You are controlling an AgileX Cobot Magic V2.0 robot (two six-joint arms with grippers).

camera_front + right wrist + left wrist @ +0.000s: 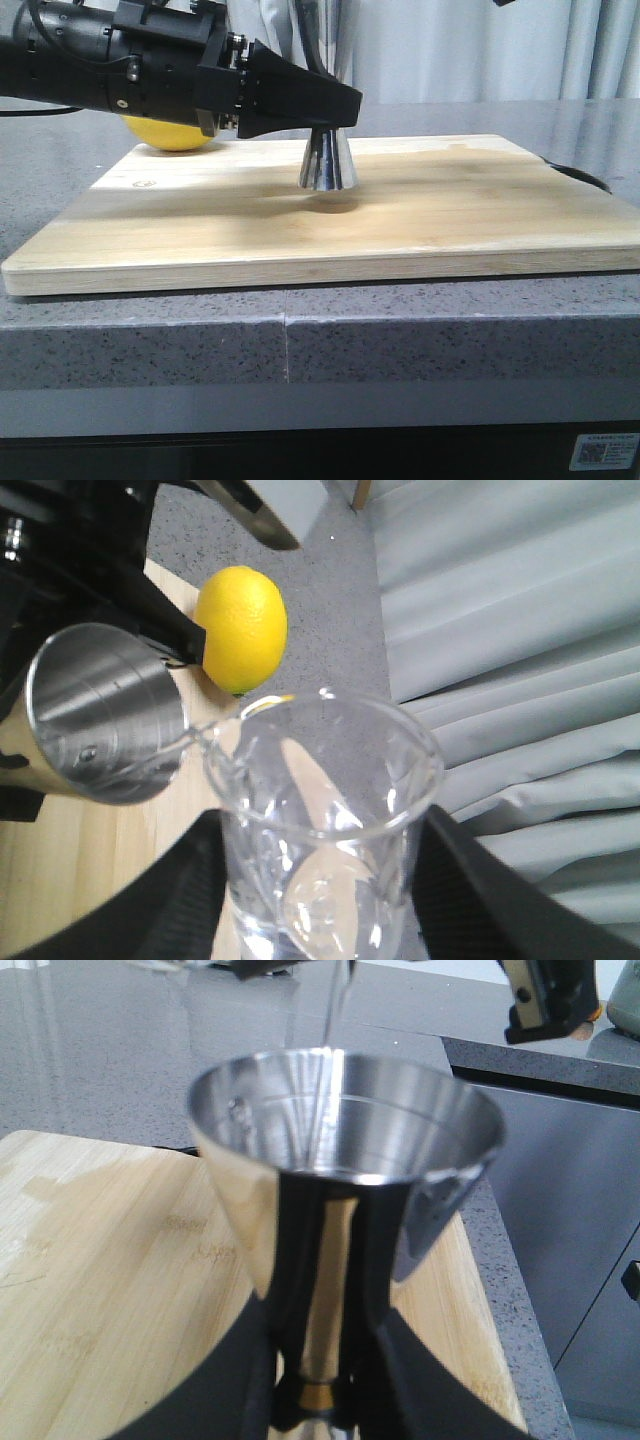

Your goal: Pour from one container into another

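The steel jigger (345, 1130) is just above the wooden board, and my left gripper (318, 1400) is shut on its gold waist band. In the front view only its lower cone (328, 165) shows below the left gripper (300, 100). The clear glass beaker (325, 810) sits between the black fingers of my right gripper (325, 880), which is shut on it. It is tilted, with its lip over the jigger's rim (100, 710). A thin clear stream (335, 1010) falls into the jigger's open top. The right gripper is out of the front view.
The light wooden cutting board (450, 220) lies on a grey speckled counter (400, 320). A yellow lemon (170, 135) rests at the board's far left edge, behind the left arm. Grey curtains hang behind.
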